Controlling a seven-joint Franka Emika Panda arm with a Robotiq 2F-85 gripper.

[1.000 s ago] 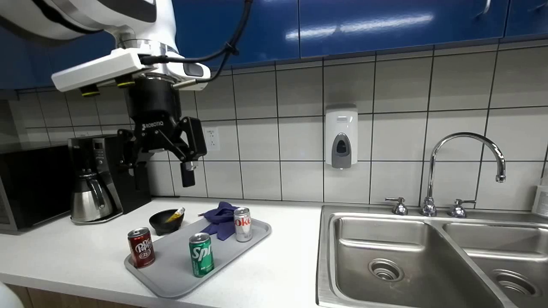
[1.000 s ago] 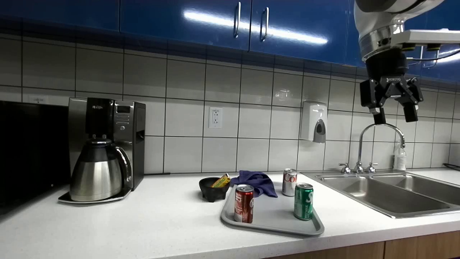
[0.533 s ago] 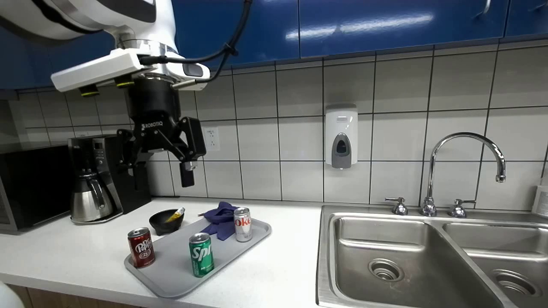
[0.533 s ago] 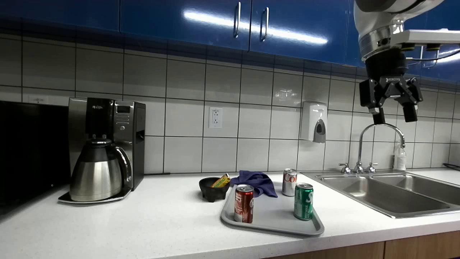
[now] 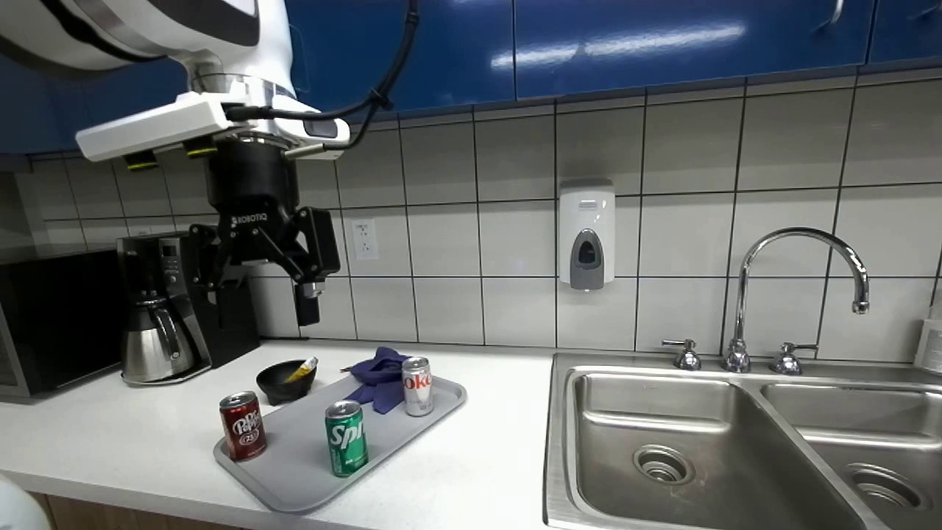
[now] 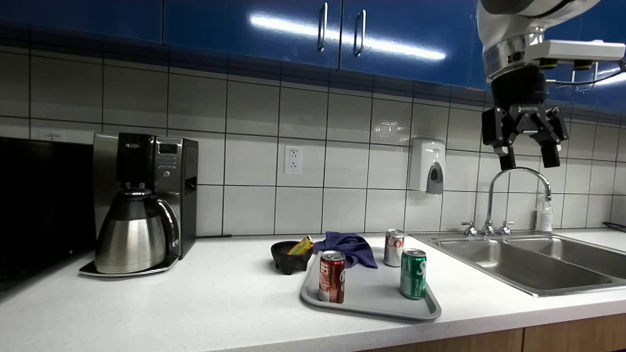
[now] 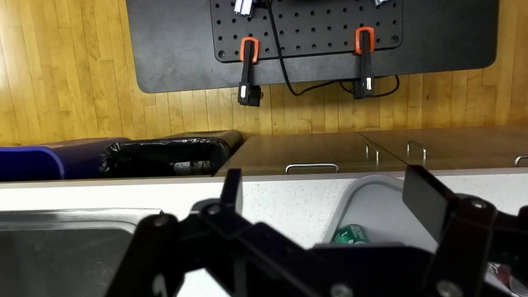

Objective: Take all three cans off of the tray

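Three cans stand upright on the grey tray (image 5: pixel 294 489) (image 6: pixel 371 303). The dark red-brown can (image 5: pixel 243 427) (image 6: pixel 332 277) is near a tray corner. The green can (image 5: pixel 346 439) (image 6: pixel 413 275) is by the long edge, and the silver-white can (image 5: pixel 418 388) (image 6: pixel 393 248) is farther back by the purple cloth. My gripper (image 5: pixel 268 313) (image 6: pixel 529 160) is open and empty, high above the counter and apart from the cans. In the wrist view the gripper (image 7: pixel 324 181) stands wide, with the green can (image 7: pixel 350 234) partly hidden below it. The silver-white can is hidden there.
A purple cloth (image 5: pixel 381 375) lies on the tray's back part. A black bowl (image 5: pixel 283 383) with a yellow packet stands beside the tray. A coffee maker (image 6: pixel 146 195) is farther along. The steel sink (image 5: pixel 662 397) and faucet (image 5: pixel 743 294) are on the opposite side.
In both exterior views my gripper has shifted slightly left in the last half second. It stays open. The cans and tray have not moved.
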